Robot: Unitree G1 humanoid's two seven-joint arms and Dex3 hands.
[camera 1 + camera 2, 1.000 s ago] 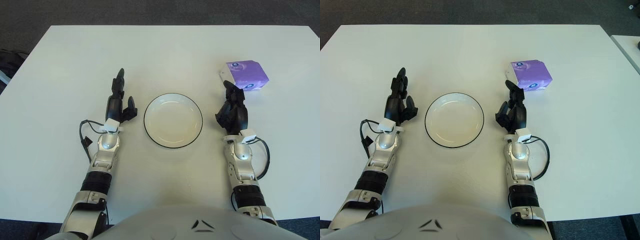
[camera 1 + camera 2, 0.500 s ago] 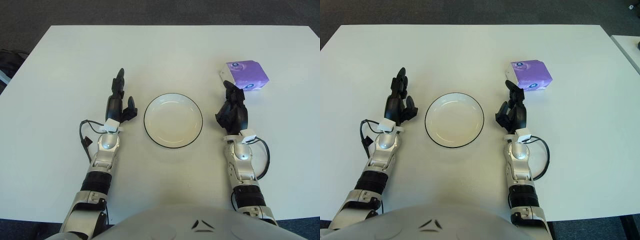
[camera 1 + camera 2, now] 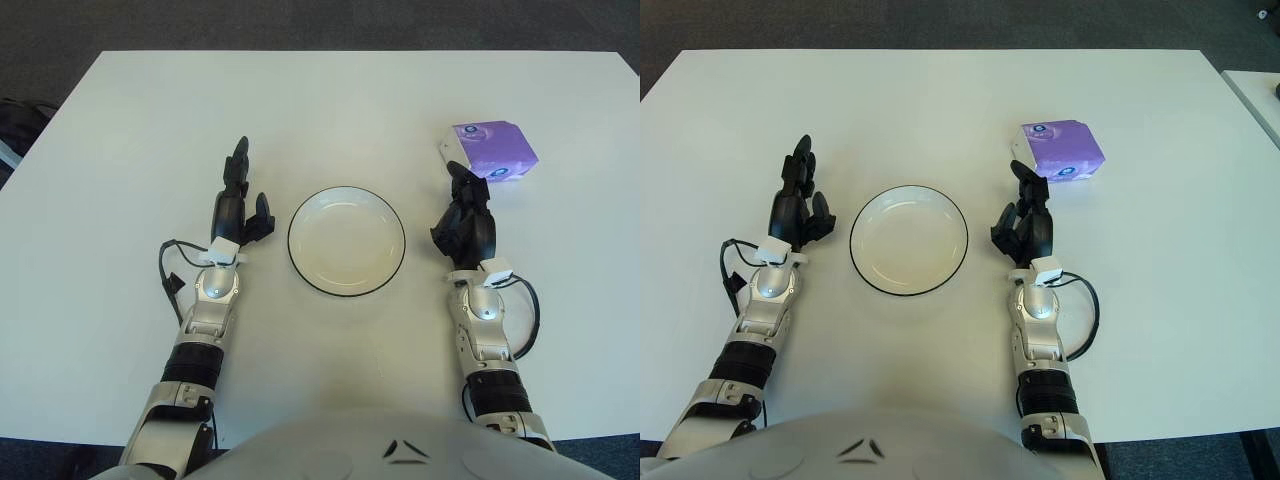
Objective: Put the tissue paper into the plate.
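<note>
Purple tissue paper pack point(image 3: 490, 150) ungrasped; right hand point(image 3: 465, 222), fingers relaxed and empty, must reach it before the black-rimmed white plate point(image 3: 346, 240); left hand point(image 3: 236, 212) open, idle

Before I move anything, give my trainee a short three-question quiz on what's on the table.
1. True or false: the purple tissue pack already lies in the plate.
2. Which hand is nearer the tissue pack: A) left hand B) right hand?
3. Fill in: the plate sits on the white table ______ the two hands.

Key:
1. False. The pack lies on the table beyond the right hand, and the plate holds nothing.
2. B. The right hand's fingertips reach close to the pack; neither hand holds anything.
3. Between.
</note>
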